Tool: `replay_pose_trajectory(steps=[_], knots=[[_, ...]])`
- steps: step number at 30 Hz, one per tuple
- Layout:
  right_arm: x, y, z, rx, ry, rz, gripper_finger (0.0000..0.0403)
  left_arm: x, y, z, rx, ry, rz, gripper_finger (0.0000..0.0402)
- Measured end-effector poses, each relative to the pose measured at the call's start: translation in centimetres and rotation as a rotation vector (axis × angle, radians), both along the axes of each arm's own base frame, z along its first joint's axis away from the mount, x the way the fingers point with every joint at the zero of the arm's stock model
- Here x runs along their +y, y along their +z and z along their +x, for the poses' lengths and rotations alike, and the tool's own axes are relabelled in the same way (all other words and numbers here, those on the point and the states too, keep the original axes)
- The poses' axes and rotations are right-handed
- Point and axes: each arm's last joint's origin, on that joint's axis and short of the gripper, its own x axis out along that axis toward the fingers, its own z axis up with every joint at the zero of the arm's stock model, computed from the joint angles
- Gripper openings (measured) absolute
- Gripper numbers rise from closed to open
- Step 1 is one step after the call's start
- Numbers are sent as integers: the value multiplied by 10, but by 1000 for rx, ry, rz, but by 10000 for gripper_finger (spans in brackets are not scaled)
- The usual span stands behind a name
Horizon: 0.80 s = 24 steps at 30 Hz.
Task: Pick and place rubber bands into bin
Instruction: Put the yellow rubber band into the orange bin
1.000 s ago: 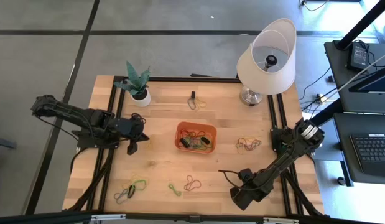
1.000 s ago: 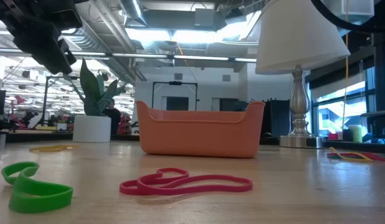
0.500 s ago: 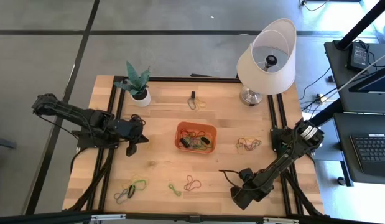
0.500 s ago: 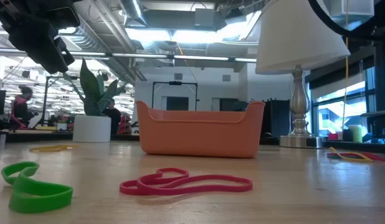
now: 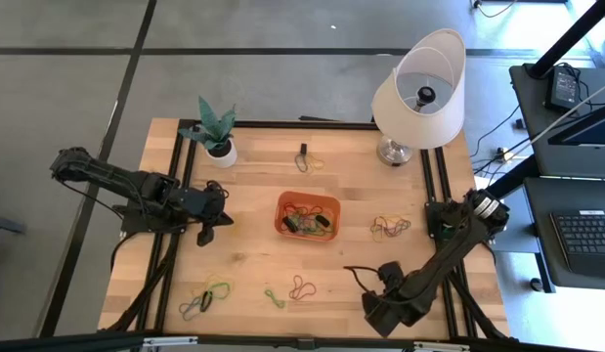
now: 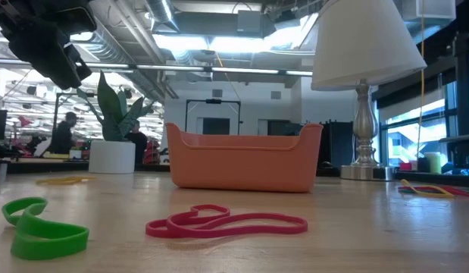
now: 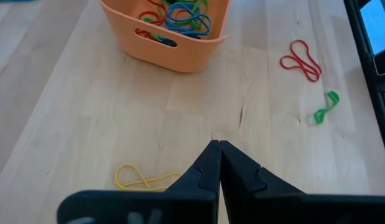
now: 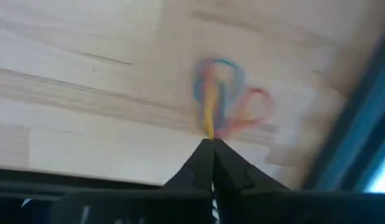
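The orange bin stands mid-table with several rubber bands in it. Loose bands lie on the wood: a red one, green ones, a yellow bunch. My right gripper is over the near right corner, pointing down, shut on a small bunch of yellow, blue and red rubber bands. My left gripper is shut with nothing in it, above the table left of the bin, near a yellow band. My right gripper pinches the bunch of bands at one end between its two fingertips, from above, pointing down. The loops hang on past the tips over the wood; the picture is blurred, so I cannot tell whether their far ends still touch the table.
A white lamp stands at the far right corner and a potted plant at the far left. A small black object lies near the far edge. Black rails run along both table sides.
My right gripper has risen above the near right corner of the table, still pointing down. The left arm has kept still.
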Motion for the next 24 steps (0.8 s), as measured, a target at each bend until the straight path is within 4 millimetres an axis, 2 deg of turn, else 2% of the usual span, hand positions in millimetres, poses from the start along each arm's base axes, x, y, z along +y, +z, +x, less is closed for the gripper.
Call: replay_pose_trajectory(steps=[6,9,18,24], knots=[[-1,44,-5,34,14,-70,1,0,0,0,-2,-17,18,3],[0,58,-8,30,23,-70,0,0,0,0,-2,-17,18,1],[0,62,-11,0,32,-74,0,0,0,0,-2,-17,19,1],[-2,62,-9,-74,44,-140,0,0,0,0,-2,-14,17,3]])
